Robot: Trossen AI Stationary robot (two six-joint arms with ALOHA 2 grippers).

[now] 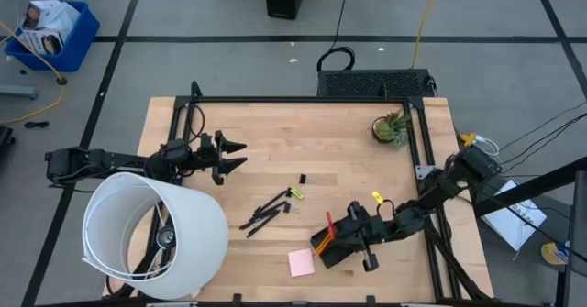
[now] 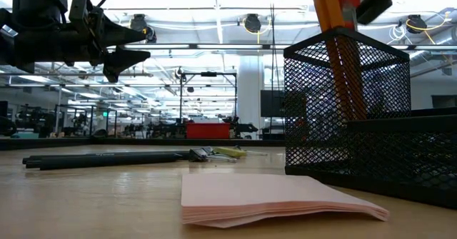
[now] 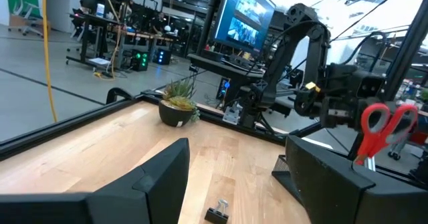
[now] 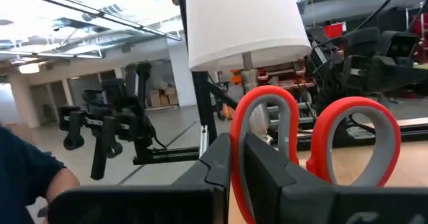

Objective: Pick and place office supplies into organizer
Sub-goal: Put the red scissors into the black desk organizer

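Right gripper (image 1: 341, 236) jaws clenched on the red-handled scissors (image 4: 307, 144), gripping the near handle loop; scissors held handle-up over the black mesh organizer (image 1: 341, 245) at the near right of the worktop (image 1: 275, 142). In the low view two orange pencils (image 2: 327, 7) stand side by side in the organizer's tall mesh cup. Whether the blade tips touch the cup's bottom cannot be told. Pink sticky-note pad (image 1: 301, 263) lies flat on the worktop just left of the organizer, apart from it. Black pens (image 1: 266, 211) lie in a loose bundle toward mid-worktop, left of and farther back than the organizer, with a small black clip (image 1: 302, 179) and a yellow-green item (image 1: 295, 193) just beyond them. Small potted plant (image 1: 391, 128) at the far right corner. Left gripper (image 1: 231, 156) jaws released, spread wide, holding nothing, raised above the left side of the worktop. Large white lampshade (image 1: 156, 235) at the near left corner.
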